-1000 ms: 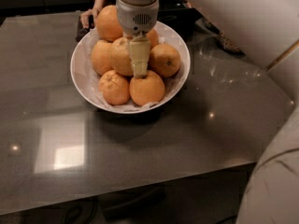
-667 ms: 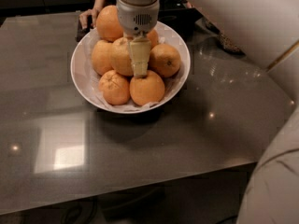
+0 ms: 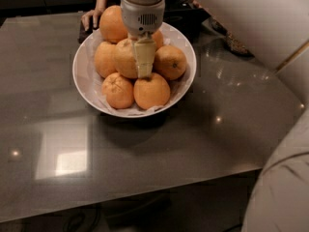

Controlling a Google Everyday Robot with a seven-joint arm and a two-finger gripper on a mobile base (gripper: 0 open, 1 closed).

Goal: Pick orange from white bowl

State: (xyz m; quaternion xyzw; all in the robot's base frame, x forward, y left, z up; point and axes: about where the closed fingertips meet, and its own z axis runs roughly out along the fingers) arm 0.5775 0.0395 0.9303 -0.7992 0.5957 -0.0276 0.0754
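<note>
Nearest, at the lower right of the frame, a pale rounded part of the robot's body (image 3: 282, 187) fills the corner. Beyond it spreads the grey, glossy worktop (image 3: 203, 144), with a bright square reflection (image 3: 65, 156) at lower left.

Above the middle of the frame stands the white bowl (image 3: 83, 83), wide and shallow, with crumpled white paper lining (image 3: 145, 111) showing at its front rim. Two fruits lie at the front of the bowl: a small bright orange (image 3: 118, 91) on the left and a rounder front orange (image 3: 151, 92) touching it on the right.

Just behind these, the hand (image 3: 144, 74) points straight down into the heap, a pale yellowish tapered piece under a grey housing (image 3: 143, 13) with a small vent. Whether the hand is apart, together or clamped on anything cannot be told from this view.

The orange (image 3: 122, 57), large and pale, sits in the middle of the bowl, and the hand overlaps its right side. A left orange (image 3: 103, 58) touches it on one side, and a right orange (image 3: 171, 62) with a dark stem dot lies beyond the hand. Further back, a top orange (image 3: 113, 24) rests highest, against the far rim.

At the far edge, upper left, a person's hand (image 3: 90, 19) rests just beside the bowl. The robot's white arm (image 3: 251, 18) crosses the upper right.
</note>
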